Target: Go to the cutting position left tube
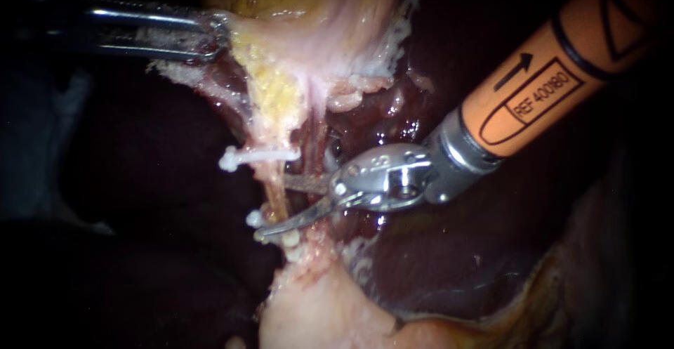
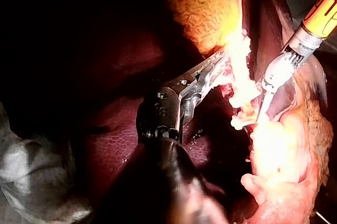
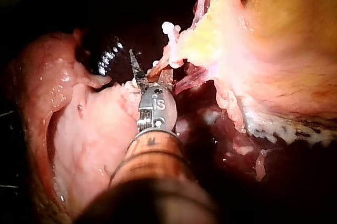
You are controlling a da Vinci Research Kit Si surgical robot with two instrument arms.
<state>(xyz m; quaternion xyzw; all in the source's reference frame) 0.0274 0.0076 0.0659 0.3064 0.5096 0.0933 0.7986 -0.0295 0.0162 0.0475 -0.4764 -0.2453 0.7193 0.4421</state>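
Observation:
The pale left tube (image 1: 276,191) runs down from the gallbladder (image 1: 309,33) and carries a white clip (image 1: 256,156) above and more white clips (image 1: 272,235) below. My right instrument (image 1: 275,206), on an orange shaft, has its two blades open astride the tube between those clips, one blade on each side. In the right wrist view the blades (image 3: 146,71) reach just under the upper clip (image 3: 168,28). My left instrument (image 1: 210,36) is shut on the gallbladder's edge at the upper left and holds it stretched, as its own view shows (image 2: 218,65).
Dark liver (image 1: 449,265) lies right of and below the tubes. A second, redder tube (image 1: 319,142) runs just right of the clipped one. Pale fatty tissue (image 1: 316,314) bulges below the lower clips. Yellow fat (image 1: 274,89) covers the gallbladder neck.

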